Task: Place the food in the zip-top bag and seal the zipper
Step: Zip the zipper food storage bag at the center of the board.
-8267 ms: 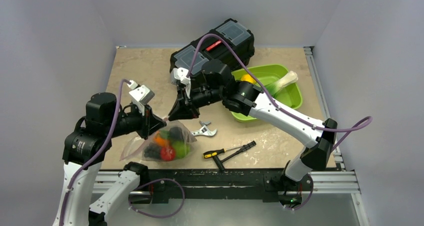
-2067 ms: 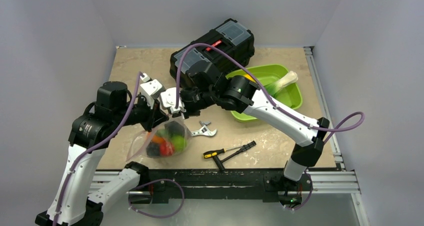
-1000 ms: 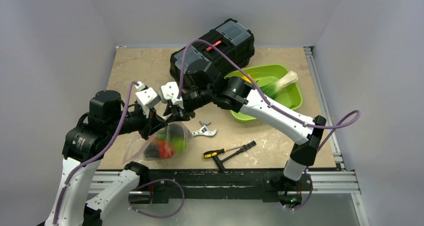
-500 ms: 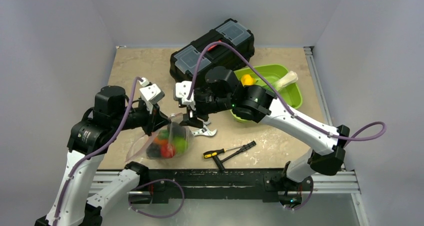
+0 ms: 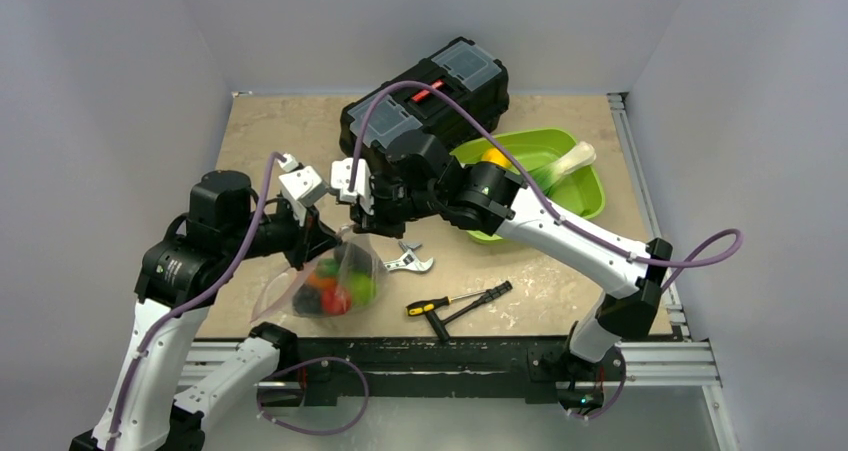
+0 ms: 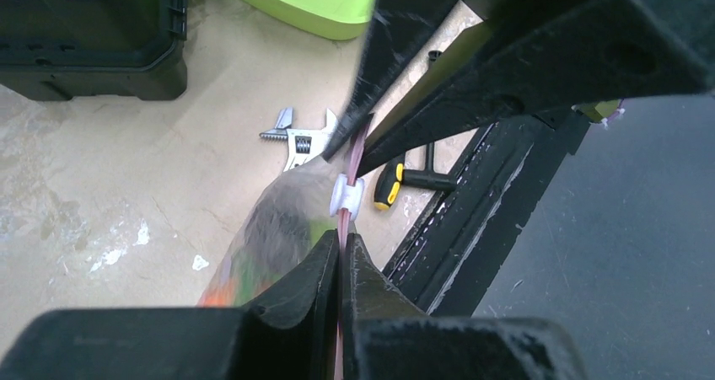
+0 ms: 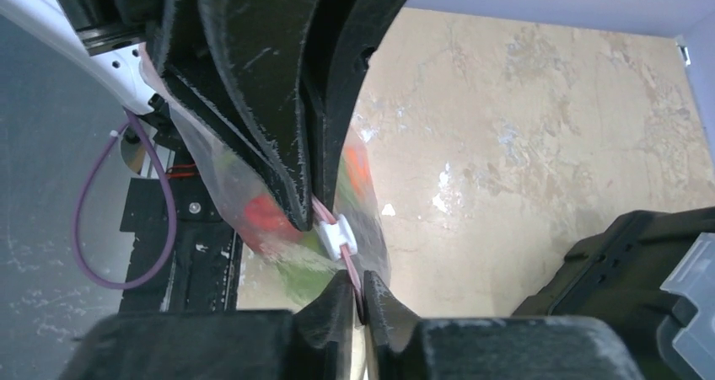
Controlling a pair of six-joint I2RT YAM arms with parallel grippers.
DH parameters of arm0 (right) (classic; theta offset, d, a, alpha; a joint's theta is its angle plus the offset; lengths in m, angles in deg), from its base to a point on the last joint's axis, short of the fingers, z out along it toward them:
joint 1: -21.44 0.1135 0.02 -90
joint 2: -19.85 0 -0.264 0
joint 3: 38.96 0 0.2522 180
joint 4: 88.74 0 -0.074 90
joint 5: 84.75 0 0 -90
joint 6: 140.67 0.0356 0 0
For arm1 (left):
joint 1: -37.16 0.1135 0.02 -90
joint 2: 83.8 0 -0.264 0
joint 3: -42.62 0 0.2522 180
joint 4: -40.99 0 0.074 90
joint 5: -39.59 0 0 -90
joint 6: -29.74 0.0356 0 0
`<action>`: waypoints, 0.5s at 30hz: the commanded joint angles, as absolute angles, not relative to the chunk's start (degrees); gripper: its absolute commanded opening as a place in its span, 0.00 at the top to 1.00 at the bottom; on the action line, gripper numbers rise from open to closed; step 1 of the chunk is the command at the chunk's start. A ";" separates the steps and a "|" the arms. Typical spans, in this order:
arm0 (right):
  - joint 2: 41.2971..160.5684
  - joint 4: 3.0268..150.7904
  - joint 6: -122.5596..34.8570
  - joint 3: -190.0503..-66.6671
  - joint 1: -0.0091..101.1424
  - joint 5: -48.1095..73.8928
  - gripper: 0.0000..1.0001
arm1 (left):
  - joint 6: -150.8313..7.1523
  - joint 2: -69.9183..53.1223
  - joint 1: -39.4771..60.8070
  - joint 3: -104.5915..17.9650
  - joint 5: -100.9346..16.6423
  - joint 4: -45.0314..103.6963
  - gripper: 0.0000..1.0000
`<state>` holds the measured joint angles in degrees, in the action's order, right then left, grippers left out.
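Note:
The clear zip-top bag point(image 5: 335, 283) hangs off the table at the front left with the food point(image 5: 338, 289) inside: red, orange, green and dark pieces. Its pink zipper point(image 6: 344, 222) is stretched between both grippers, with a white slider point(image 6: 346, 196) on it, also in the right wrist view point(image 7: 337, 234). My left gripper point(image 5: 318, 243) is shut on the zipper strip point(image 6: 340, 254). My right gripper point(image 5: 357, 226) is shut on the strip's other end point(image 7: 358, 291), facing the left one closely.
A black toolbox point(image 5: 425, 99) stands at the back. A lime-green tray point(image 5: 575, 196) with a yellow piece point(image 5: 495, 157) sits at the right. A wrench point(image 5: 405, 262) and two screwdrivers point(image 5: 462, 302) lie near the front edge.
My right gripper has moved left, back against the bag's mouth, and closed on the strip. The left gripper and the bag have barely moved.

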<state>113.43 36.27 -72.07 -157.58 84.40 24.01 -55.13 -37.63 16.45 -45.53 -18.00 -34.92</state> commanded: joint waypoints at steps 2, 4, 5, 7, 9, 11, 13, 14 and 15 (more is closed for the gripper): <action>112.34 38.61 -72.09 -158.17 84.81 23.62 1.00 | -55.13 -37.66 16.16 -46.02 -16.85 -32.45 1.00; 110.69 42.05 -70.94 -155.51 84.86 23.35 1.00 | -55.64 -37.78 16.16 -45.98 -16.26 -32.39 1.00; 109.65 43.96 -69.70 -153.93 84.83 23.36 1.00 | -56.12 -37.87 16.15 -45.94 -16.40 -32.13 1.00; 107.60 47.62 -68.67 -150.75 84.81 24.40 1.00 | -57.34 -38.19 16.18 -45.98 -17.07 -31.65 1.00; 104.37 53.64 -65.93 -146.65 84.81 22.20 1.00 | -58.46 -39.11 16.16 -45.67 -17.73 -30.84 0.88; 101.57 58.38 -61.92 -142.02 84.81 21.52 1.00 | -59.47 -40.91 16.16 -44.62 -18.51 -28.95 0.66; 99.99 60.97 -59.20 -139.52 84.82 21.97 1.00 | -59.78 -42.80 16.17 -43.39 -19.50 -26.79 0.49; 99.77 61.25 -58.47 -139.49 84.79 22.26 1.00 | -61.56 -43.49 16.16 -42.97 -19.96 -25.71 0.42; 99.87 60.65 -57.75 -139.83 84.73 22.93 1.00 | -62.41 -43.84 16.16 -42.69 -20.07 -24.55 0.38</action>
